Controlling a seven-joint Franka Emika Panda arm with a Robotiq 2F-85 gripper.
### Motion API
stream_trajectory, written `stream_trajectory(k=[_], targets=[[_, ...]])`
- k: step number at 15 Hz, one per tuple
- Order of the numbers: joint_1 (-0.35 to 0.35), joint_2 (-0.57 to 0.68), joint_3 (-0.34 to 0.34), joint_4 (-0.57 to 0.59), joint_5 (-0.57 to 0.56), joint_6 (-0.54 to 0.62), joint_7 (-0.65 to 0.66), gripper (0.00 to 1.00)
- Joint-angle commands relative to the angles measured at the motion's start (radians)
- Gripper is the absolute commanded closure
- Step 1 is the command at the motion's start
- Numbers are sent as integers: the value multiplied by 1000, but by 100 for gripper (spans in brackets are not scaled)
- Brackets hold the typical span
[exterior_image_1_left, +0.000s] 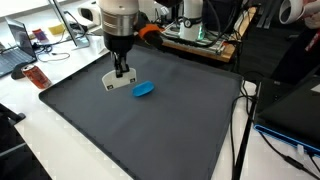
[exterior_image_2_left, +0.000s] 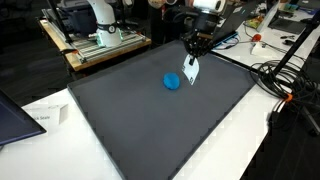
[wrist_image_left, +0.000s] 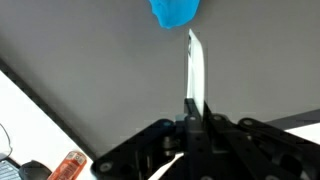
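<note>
One dark mat (exterior_image_1_left: 120, 130) fills most of both exterior views. One gripper (exterior_image_1_left: 121, 72) hangs over the mat's upper middle, its jaws pinched narrow on one thin white piece (exterior_image_1_left: 112, 81). The piece shows edge-on in the wrist view; whether its tip touches the mat I cannot tell. One blue lump (exterior_image_1_left: 143, 89) lies on the mat just beside the piece, at the wrist view's top edge.

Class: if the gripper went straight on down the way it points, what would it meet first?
Probably the dark mat, beside the blue object, not on it. The white piece held in the gripper would touch first; depth is hard to judge.
</note>
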Motion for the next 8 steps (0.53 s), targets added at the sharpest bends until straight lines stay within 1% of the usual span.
stream_trajectory(k=[1, 4, 8], targets=[[-57, 72, 25, 134, 70, -96, -60, 99], [-80, 98, 25, 191, 99, -180, -103, 99], [-100, 112, 22, 241, 108, -281, -156, 99]])
